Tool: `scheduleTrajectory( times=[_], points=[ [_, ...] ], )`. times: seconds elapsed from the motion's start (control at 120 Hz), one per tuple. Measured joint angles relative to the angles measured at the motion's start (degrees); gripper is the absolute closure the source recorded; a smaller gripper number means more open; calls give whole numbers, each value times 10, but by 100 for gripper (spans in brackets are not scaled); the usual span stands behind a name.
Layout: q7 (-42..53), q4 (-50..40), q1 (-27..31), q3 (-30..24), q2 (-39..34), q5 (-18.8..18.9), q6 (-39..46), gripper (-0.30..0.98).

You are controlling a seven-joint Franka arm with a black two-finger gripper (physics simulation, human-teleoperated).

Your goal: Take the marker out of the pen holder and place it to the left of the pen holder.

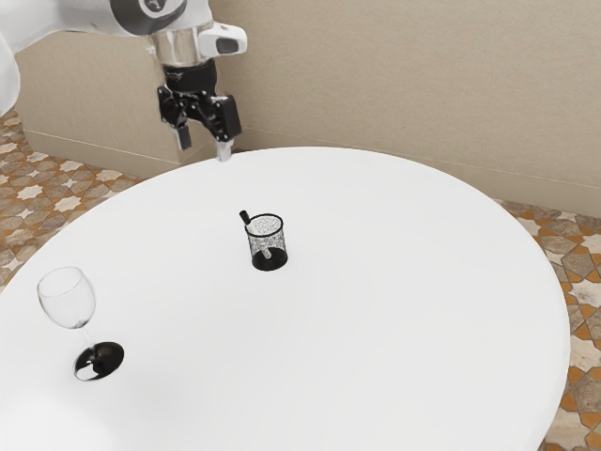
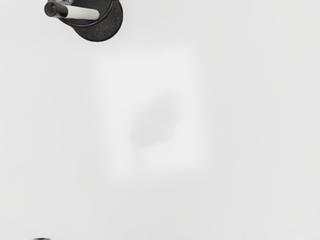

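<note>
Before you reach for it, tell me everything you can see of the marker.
The marker is slim, with a black upper end and a whitish body that looks like smooth plastic. It stands tilted in the pen holder, leaning on the rim, with its black end sticking out toward the exterior view's left and its lower end down inside, near the base. Only the holder appears to touch it; the gripper is open and well away from it.

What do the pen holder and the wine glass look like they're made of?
The pen holder looks like black metal mesh, probably painted matte: its wall is a see-through speckled net between a dark rim and a solid dark base. The wine glass seems to be clear, glossy glass, since the table shows through its bowl, though clear plastic could look the same.
</note>
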Motion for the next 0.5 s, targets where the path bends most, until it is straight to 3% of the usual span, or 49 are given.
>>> scheduleTrajectory(
  times=[0.092, 0.267, 0.358, 0.5],
  points=[
    [5, -2, 1, -5, -1, 19, 5, 0],
    [1, -67, 2, 28, 56, -2, 69, 0],
    [-19, -101, 2, 33, 104, -39, 136, 0],
    [-63, -160, 2, 35, 114, -91, 206, 0]
  ],
)
